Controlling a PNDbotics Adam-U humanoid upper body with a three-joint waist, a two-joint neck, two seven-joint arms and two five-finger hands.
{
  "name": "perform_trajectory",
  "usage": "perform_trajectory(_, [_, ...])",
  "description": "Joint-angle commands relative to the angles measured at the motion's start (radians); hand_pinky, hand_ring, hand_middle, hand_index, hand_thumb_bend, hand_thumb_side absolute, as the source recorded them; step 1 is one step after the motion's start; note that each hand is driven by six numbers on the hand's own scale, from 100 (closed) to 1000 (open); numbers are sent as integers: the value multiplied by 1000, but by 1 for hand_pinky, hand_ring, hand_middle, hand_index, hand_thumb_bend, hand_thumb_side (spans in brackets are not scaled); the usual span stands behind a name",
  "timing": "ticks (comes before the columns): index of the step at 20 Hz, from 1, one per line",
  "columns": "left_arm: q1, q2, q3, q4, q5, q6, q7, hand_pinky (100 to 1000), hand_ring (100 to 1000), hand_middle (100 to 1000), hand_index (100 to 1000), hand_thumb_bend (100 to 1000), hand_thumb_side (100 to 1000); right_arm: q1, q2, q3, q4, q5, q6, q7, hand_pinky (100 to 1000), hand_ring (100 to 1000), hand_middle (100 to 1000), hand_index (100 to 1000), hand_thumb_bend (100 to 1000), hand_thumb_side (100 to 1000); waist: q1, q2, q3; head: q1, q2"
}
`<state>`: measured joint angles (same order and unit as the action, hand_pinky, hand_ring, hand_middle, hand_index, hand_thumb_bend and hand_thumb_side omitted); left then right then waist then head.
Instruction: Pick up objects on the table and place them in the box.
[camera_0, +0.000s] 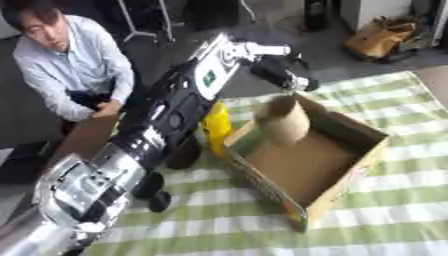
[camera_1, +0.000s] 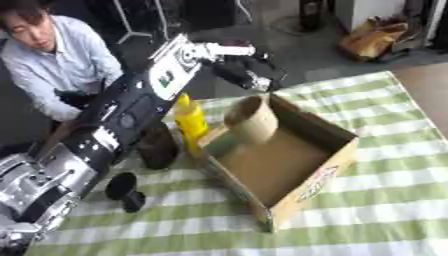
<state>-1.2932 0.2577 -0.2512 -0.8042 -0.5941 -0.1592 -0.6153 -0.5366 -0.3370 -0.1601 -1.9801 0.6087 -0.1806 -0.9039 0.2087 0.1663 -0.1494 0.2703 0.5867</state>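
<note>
A tan paper cup (camera_1: 252, 120) hangs tilted over the back-left corner of the open cardboard box (camera_1: 328, 165), apparently so it will land inside. The left robot hand (camera_1: 254, 72) is just above its rim; whether the hand grasps the cup, I cannot tell. Outside the box wall stand a yellow bottle (camera_1: 190, 120) and dark objects (camera_1: 127, 190) on the striped cloth (camera_1: 385, 210), presumably next.

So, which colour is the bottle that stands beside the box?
Yellow. The bottle stands upright against the left wall of the box; the right eye view shows it best.
</note>
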Motion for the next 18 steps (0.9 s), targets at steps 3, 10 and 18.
perform_trajectory(3, [-29,19,15,-13,-11,-19,10,1000,1000,1000,1000,599,860,-13,-6,2,-20,-10,-3,-3,853,640,533,516,100,750,-17,-21,1,0,2])
perform_trajectory(10, [-32,31,23,-24,-9,-16,15,1000,1000,1000,1000,580,847,-13,-6,2,-20,-10,-1,-3,852,640,532,516,100,752,-25,-23,2,-1,2])
perform_trajectory(18, [59,206,34,-354,125,-7,266,857,936,1000,1000,340,976,-17,-19,-16,-20,2,1,-3,847,642,533,517,100,761,-39,-17,58,-54,-15])
